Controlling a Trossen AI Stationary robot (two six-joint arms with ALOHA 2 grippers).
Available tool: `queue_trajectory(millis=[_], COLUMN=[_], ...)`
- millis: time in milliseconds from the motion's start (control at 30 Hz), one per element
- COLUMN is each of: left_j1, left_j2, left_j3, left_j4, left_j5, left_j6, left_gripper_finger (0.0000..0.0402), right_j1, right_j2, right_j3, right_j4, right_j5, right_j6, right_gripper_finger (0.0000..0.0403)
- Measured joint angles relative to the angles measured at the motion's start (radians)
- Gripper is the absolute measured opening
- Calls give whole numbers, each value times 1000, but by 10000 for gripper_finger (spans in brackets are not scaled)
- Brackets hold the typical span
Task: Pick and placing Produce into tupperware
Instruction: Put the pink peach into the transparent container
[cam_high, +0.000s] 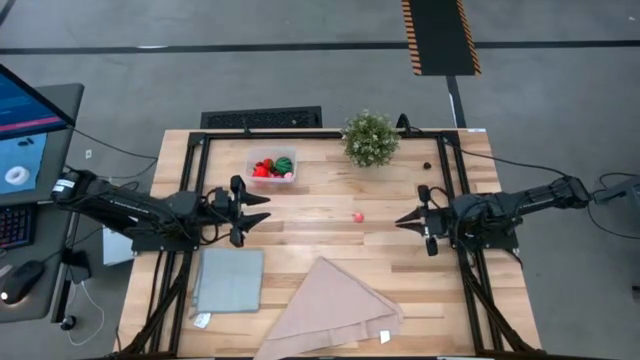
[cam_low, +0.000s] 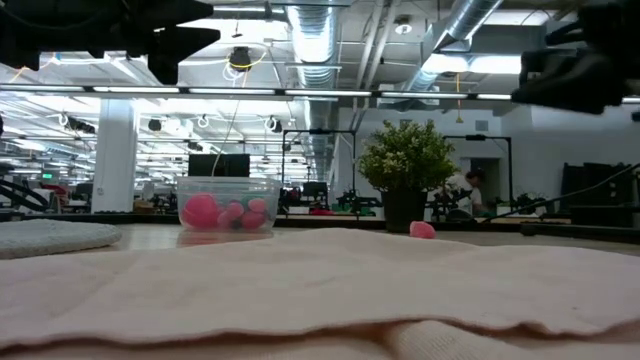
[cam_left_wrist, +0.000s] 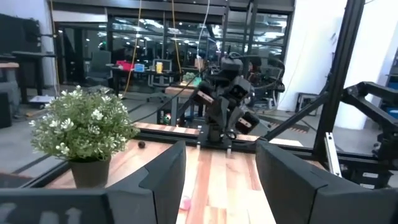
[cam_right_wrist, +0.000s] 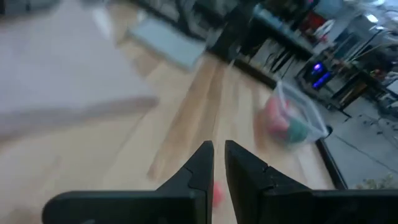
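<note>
Beige cloth (cam_high: 332, 312) lies lower centre of bench (cam_high: 400, 200). Mid-frame: left hand (cam_high: 262, 209) spread, right hand (cam_high: 402, 221) nearly pressed together w/ nothing between, pink produce piece (cam_high: 357, 216) between them. Upper centre: tupperware (cam_high: 272, 166) w/ red & green produce.

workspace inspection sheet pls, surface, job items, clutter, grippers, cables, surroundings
surface: wooden table, black frame rails.
job's things: tupperware holds red and green produce; one pink piece loose mid-table; a small dark piece near the right rail.
clutter: potted plant, grey-blue cloth, beige cloth.
grippers: left gripper open, empty; right gripper shut, empty, pointing at the pink piece.
cables: along the floor on both sides.
surroundings: monitor on the left, keyboard, mouse.
</note>
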Motion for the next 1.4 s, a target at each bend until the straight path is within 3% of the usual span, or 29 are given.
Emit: queue_trajectory(millis=[333,633,800,933,1200,1300,1400], left_j1=[0,0,0,0,0,0,0], left_j2=[0,0,0,0,0,0,0], left_j3=[0,0,0,0,0,0,0], left_j4=[-10,-11,-10,-11,-18,-18,-18], left_j5=[0,-2,-13,-39,-47,-47,-48], left_j6=[-9,-9,-9,-9,-11,-21,-24], left_gripper_finger=[183,183,183,183,183,183,183], right_j1=[2,6,-18,-74,-228,-289,-330], right_j2=[1,24,113,249,515,625,742], right_j3=[0,29,125,227,467,559,614], right_j4=[213,467,393,229,-45,-209,-291], right_j5=[-2,-43,-30,46,47,32,-16], right_j6=[612,766,765,810,839,838,837], right_gripper_finger=[64,64,64,64,65,80,123])
